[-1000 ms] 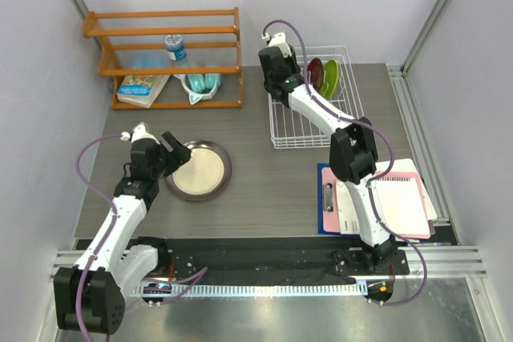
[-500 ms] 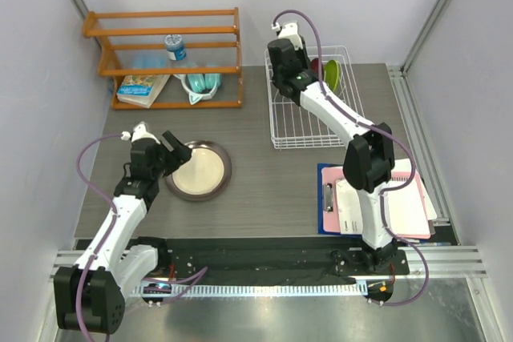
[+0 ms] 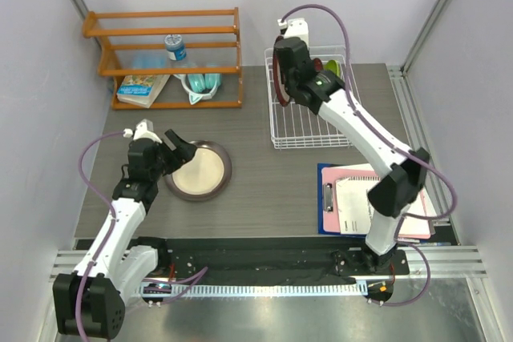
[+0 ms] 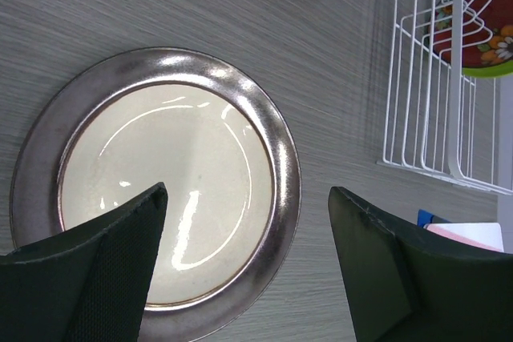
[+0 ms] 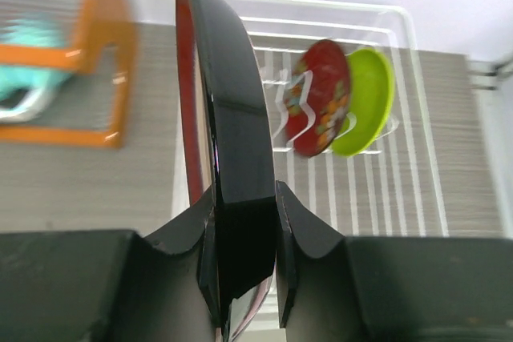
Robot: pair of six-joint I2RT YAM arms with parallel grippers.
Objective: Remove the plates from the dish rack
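Over the left half of the white wire dish rack (image 3: 313, 132), at the far right of the table (image 3: 264, 186), the right gripper (image 3: 282, 71) is clamped on the maroon-rimmed plate (image 5: 228, 110). This plate stands on edge, upright, its dark rim pinched between the two fingers (image 5: 298, 226). From the right wrist view it rises straight out of the grip, with the rack's wires behind it. Its lower edge is clear of the rack.

Two smaller plates stand in the far part of the rack, leaning between the tines. One is a dark red plate (image 5: 321, 106) with a floral pattern. Touching it on its right is a lime green plate (image 5: 370, 102).

At the left of the table, well apart from the rack, the grey-rimmed plate (image 3: 199, 171) lies flat, cream centre up. The left gripper (image 3: 178, 152) hangs over its left edge with its jaws spread wide and nothing between them. From the left wrist view the fingers frame the plate's near side.

Against the far wall on the left stands an orange wooden shelf (image 3: 160, 15). It holds a blue-capped bottle (image 3: 174, 46), a book (image 3: 143, 89) and a teal object (image 3: 202, 83). Near the right arm's base lies a blue clipboard (image 3: 326, 198) with papers (image 3: 365, 206).
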